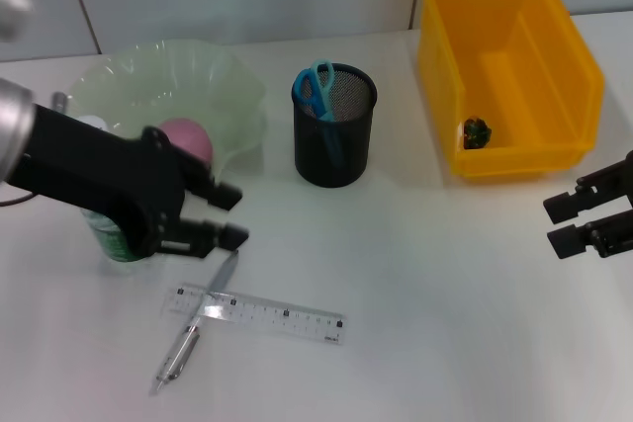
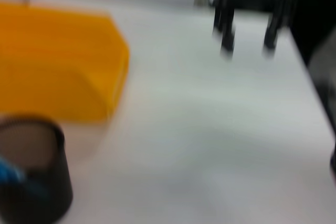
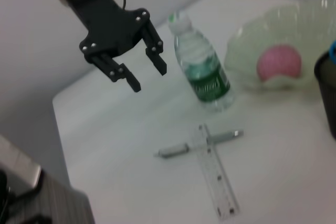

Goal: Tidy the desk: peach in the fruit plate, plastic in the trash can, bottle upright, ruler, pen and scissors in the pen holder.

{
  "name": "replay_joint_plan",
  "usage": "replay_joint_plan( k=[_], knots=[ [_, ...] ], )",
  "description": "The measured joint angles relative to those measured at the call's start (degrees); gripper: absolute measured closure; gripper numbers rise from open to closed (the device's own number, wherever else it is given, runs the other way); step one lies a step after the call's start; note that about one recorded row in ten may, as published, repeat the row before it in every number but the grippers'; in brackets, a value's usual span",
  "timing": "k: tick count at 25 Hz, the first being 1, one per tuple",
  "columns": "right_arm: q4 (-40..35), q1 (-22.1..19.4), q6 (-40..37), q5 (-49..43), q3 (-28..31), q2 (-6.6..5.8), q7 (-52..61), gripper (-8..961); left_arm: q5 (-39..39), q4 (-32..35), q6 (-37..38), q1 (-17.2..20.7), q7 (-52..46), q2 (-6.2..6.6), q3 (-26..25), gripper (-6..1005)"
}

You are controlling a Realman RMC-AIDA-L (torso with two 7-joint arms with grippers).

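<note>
My left gripper [image 1: 230, 215] hangs open and holds nothing, high above the table; in the right wrist view the left gripper [image 3: 148, 77] is in the air beside the bottle. The clear bottle [image 3: 203, 70] with a green label stands upright, mostly hidden behind my left arm in the head view [image 1: 111, 240]. A pink peach [image 1: 187, 139] lies in the pale green fruit plate [image 1: 234, 83]. The clear ruler [image 1: 255, 313] lies across the silver pen [image 1: 188, 334]. Blue scissors [image 1: 317, 90] stand in the black mesh pen holder [image 1: 334, 135]. A dark bit of plastic [image 1: 477, 132] lies in the yellow trash can [image 1: 509, 66].
My right gripper [image 1: 566, 224] moves slowly, open, at the table's right edge, in front of the trash can. The left wrist view shows the trash can [image 2: 58, 72], the pen holder [image 2: 32, 174] and the right gripper [image 2: 247, 43] far off.
</note>
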Motion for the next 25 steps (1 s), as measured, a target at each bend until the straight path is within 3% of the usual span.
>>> replay_joint_plan(
  k=[1,4,7,8,13,16,25],
  knots=[
    [-0.4,0.8,-0.4,-1.2,-0.2,-0.01,0.6,417,2.1,-0.1,0.0,-0.9,-0.2,-0.12,0.8,587],
    [-0.3,1.3,-0.2,-1.9,-0.9,-0.01,1.2,417,11.7,-0.4,-5.7,-2.4,-0.4,-0.58,10.1,587],
    [0.0,1.5,0.4,-2.5,-1.7,0.07,2.2,417,12.9,-0.4,-6.8,-2.4,-0.4,-0.59,11.5,583],
    [0.2,1.5,0.6,-2.6,-1.9,0.20,2.8,417,15.9,-0.4,-10.1,-2.5,-0.1,-0.66,16.5,578],
    [1.8,2.0,1.7,-3.0,-2.2,0.71,6.0,418,21.8,-0.5,-12.9,-3.1,3.7,-0.72,24.1,556],
    [1.9,2.0,2.0,-3.1,-2.2,1.53,8.4,418,23.9,-0.7,-14.4,-2.8,6.2,-0.74,27.5,326],
    [3.1,2.0,3.1,-4.4,-2.2,2.39,10.9,418,27.1,-5.5,-17.0,-4.0,10.6,-0.76,32.4,268]
  ],
)
